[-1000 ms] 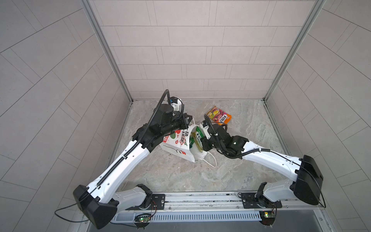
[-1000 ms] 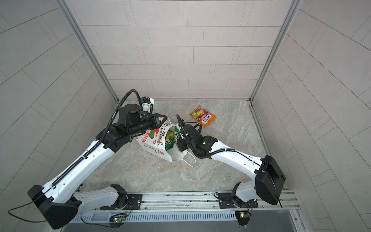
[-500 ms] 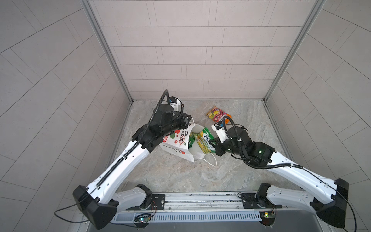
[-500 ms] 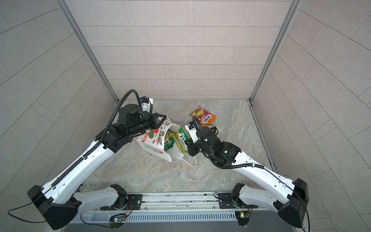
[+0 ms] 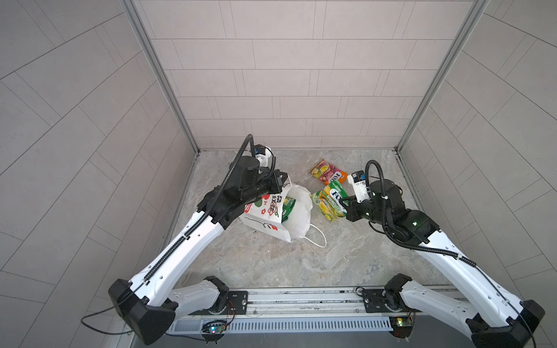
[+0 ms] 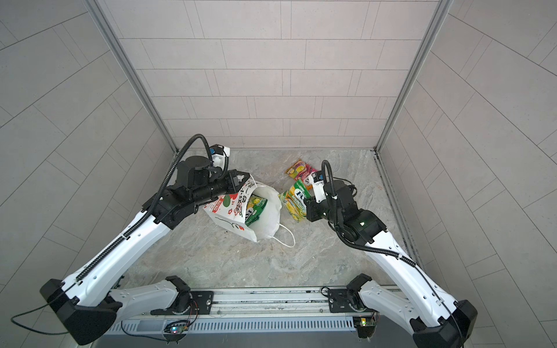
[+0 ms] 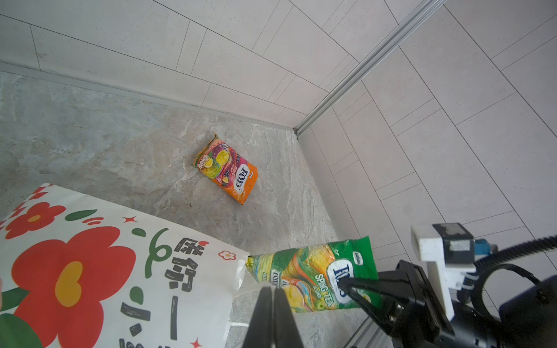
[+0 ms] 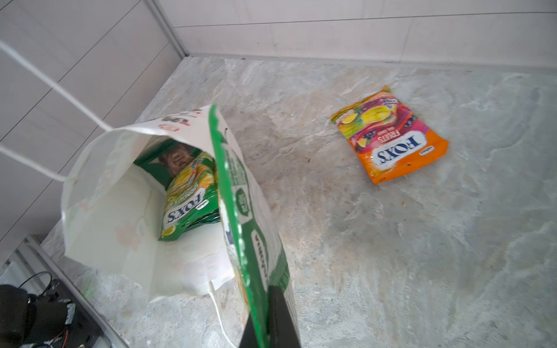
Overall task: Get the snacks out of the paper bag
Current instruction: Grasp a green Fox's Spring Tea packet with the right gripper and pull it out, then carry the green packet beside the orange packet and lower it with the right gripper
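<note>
The paper bag lies tilted on the marble-patterned counter, left of centre in both top views. Its flower-printed side faces up and its mouth gapes toward the right arm. Inside the mouth, the right wrist view shows a second green-yellow FOX'S packet with a dark green packet tucked behind it.

Just outside the mouth and clear of the counter hangs the green-yellow FOX'S Spring Tea packet. The right claw is clenched on the edge farthest from the bag.

Beyond it, toward the back wall, the orange FOX'S Fruits packet lies flat on the counter, apart from the bag.

The left claw sits at the bag's upper rim with its fingers pressed together. A taut cord handle runs from the rim up toward it, so it appears to be grasping the bag by that handle, though the pinch itself is hidden. The other cord handle loops loosely on the counter at the bag's near side.
</note>
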